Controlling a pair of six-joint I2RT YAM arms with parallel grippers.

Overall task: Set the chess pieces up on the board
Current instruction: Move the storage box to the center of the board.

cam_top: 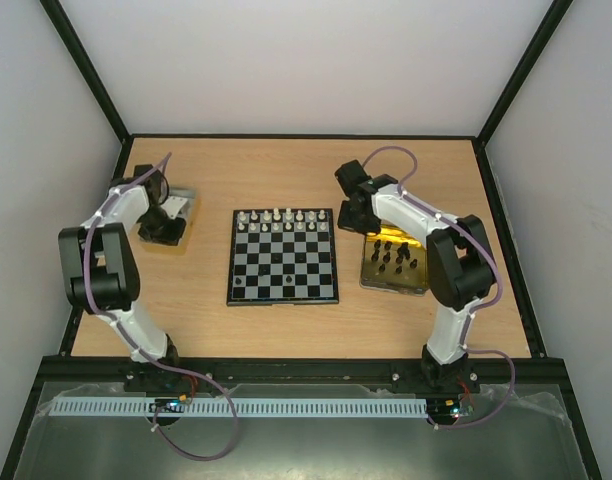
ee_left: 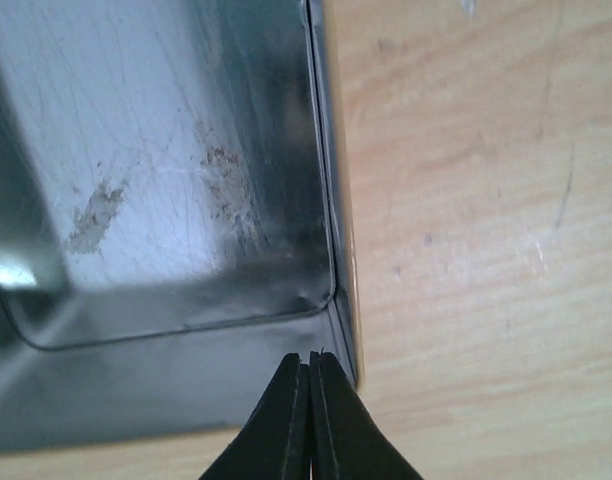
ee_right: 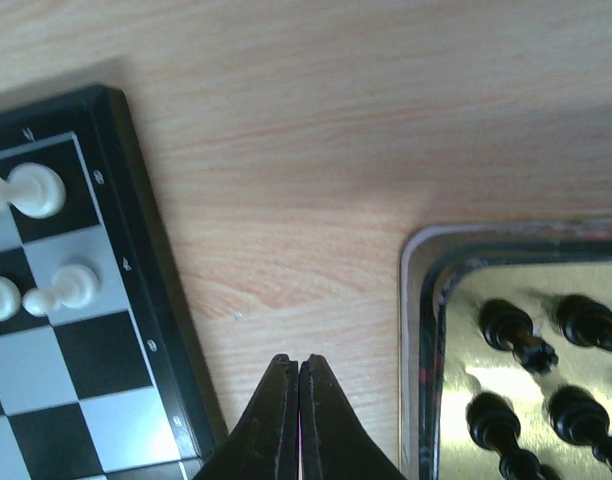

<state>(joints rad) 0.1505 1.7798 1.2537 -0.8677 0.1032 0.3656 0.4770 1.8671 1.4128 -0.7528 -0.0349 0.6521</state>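
**Both grippers clenched on nothing; white ranks set, black mostly in the tray**

Board point(cam_top: 283, 262): lies flat at the middle of the table point(cam_top: 286, 170), square to its edges.

White pieces point(cam_top: 281, 220): fill the two rows along the board's far edge. Show close up in the right wrist view, near the board's far right corner.

Black pieces point(cam_top: 396, 260): stand mostly in the gold tray point(ee_right: 414, 340), which sits toward the table's right edge, just beside the board. Two more small dark ones a little in from the board's near edge, one of them close to its near left corner; too small to name.

Silver tray point(ee_left: 186, 130): rests toward the table's far left corner, well apart from the board.

Left gripper point(ee_left: 308, 362): jaws pressed together, grasping nothing. Hangs at one corner of the silver tray, tips over its wall.

Right gripper point(ee_right: 298, 365): jaws pressed together too, empty. Hangs over bare wood in the gap between the board's right edge and the gold tray, touching neither.
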